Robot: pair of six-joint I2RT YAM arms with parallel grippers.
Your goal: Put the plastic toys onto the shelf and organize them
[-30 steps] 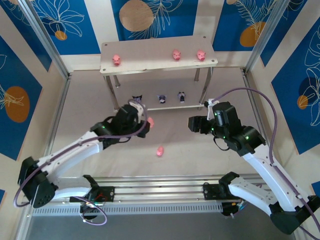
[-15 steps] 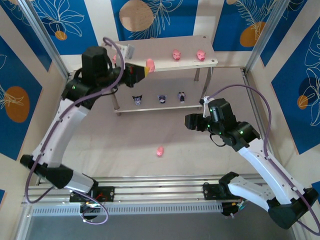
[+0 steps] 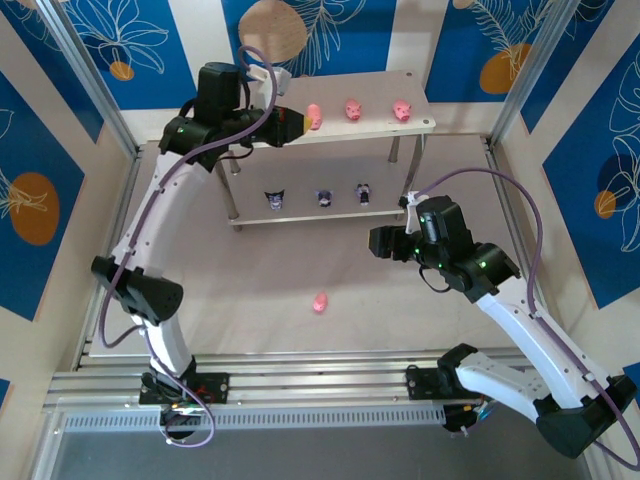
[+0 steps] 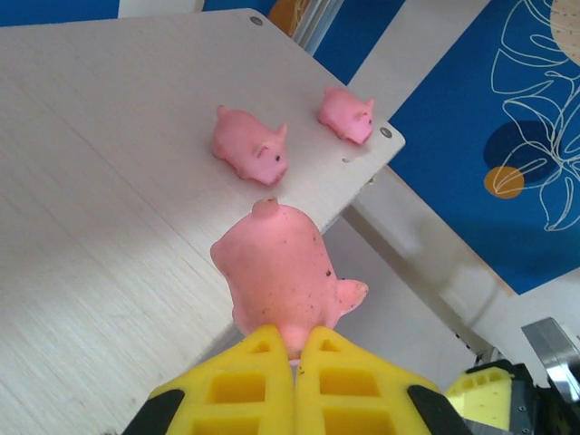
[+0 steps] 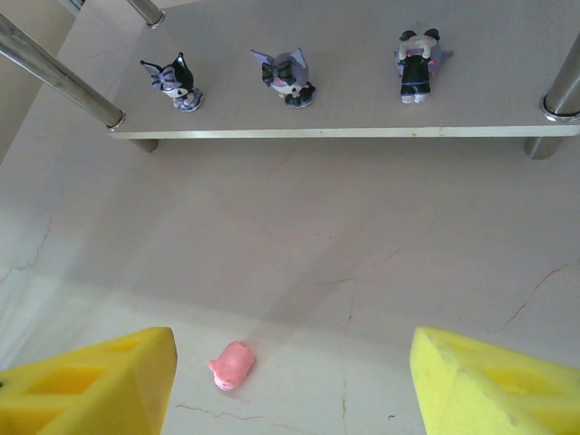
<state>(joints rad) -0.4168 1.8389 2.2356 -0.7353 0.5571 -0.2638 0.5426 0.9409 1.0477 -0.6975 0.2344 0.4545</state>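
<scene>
L gripper (image 4: 297,340) pinched tight on pink pig (image 4: 276,272), near shelf (image 4: 91,181) top-board edge | risk: released here, pig could tip off | R gripper (image 5: 292,358) wide, empty, above stray pig (image 5: 232,364) on bench (image 5: 408,263)

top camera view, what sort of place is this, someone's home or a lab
Probably a robot test cell, not a home: two robot arms bolted to a metal rail, printed blue leaf panels walling the table in, and a small shelf staged with toy pigs.
</scene>
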